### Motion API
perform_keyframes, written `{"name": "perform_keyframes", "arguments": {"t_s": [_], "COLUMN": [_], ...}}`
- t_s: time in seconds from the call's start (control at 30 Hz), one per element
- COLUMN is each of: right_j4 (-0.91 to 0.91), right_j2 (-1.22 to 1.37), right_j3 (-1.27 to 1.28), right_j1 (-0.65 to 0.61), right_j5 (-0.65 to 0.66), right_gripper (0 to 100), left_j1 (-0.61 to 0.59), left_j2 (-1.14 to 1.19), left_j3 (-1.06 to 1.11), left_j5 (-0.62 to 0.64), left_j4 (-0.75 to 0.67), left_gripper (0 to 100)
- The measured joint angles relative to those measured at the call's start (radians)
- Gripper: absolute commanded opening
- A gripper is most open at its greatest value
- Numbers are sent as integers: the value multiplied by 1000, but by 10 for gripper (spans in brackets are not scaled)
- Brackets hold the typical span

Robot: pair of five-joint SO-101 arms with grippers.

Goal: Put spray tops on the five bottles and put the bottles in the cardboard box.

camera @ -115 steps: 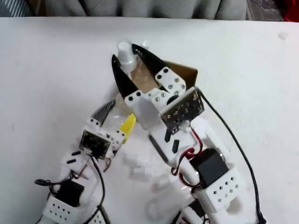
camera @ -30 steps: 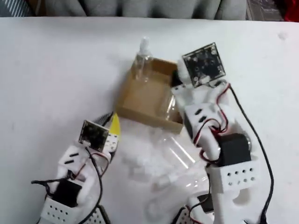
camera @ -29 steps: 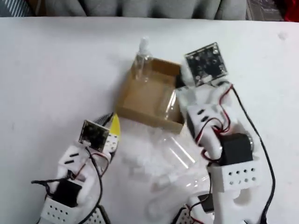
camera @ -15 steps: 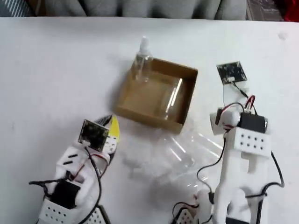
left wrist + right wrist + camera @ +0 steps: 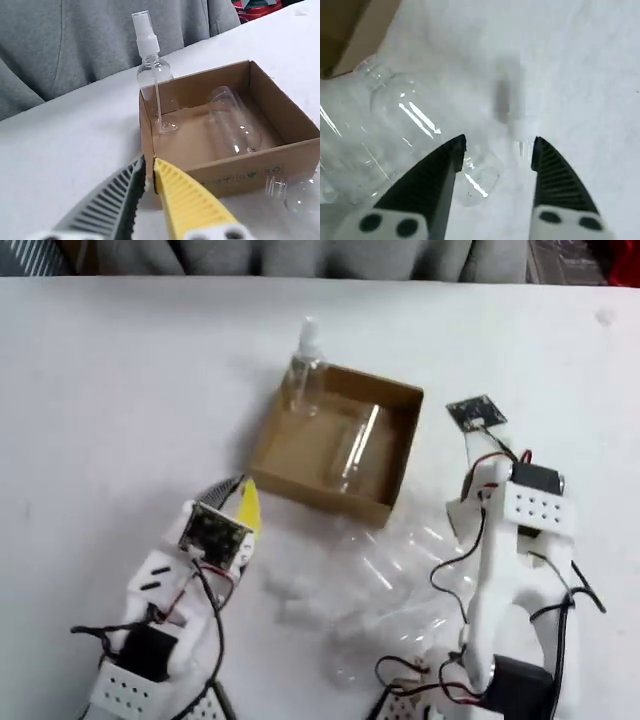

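The cardboard box sits mid-frame in the high view on the white desk. Inside it, a bottle with a spray top stands upright in the upper-left corner. A second bottle lies on its side, and its neck end is hard to make out. Below the box, loose clear bottles blend into the desk, so I cannot count them. The left tool, at the lower left, is closed on nothing. The right tool gapes wide over the loose bottles and holds nothing.

Prob. robot lab bench; white table, bare circuit boards.
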Motion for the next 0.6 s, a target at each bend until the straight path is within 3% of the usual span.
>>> {"name": "perform_keyframes", "arguments": {"t_s": [0.1,0.3,0.43,0.6], "right_j4": [2,126,160,49], "right_j2": [-2,-2,-2,2], "right_j3": [-71,-276,-362,-370], "right_j1": [2,-63,-180,-316], "right_j5": [0,-29,-253,-557], "right_gripper": [107,86,87,88], "left_j1": [-2,-2,-2,-18], "left_j2": [0,0,0,0], "left_j3": [0,11,11,11], "left_j5": [0,0,0,0], "left_j4": [-2,-3,-5,-5], "left_gripper": [184,151,150,151]}}
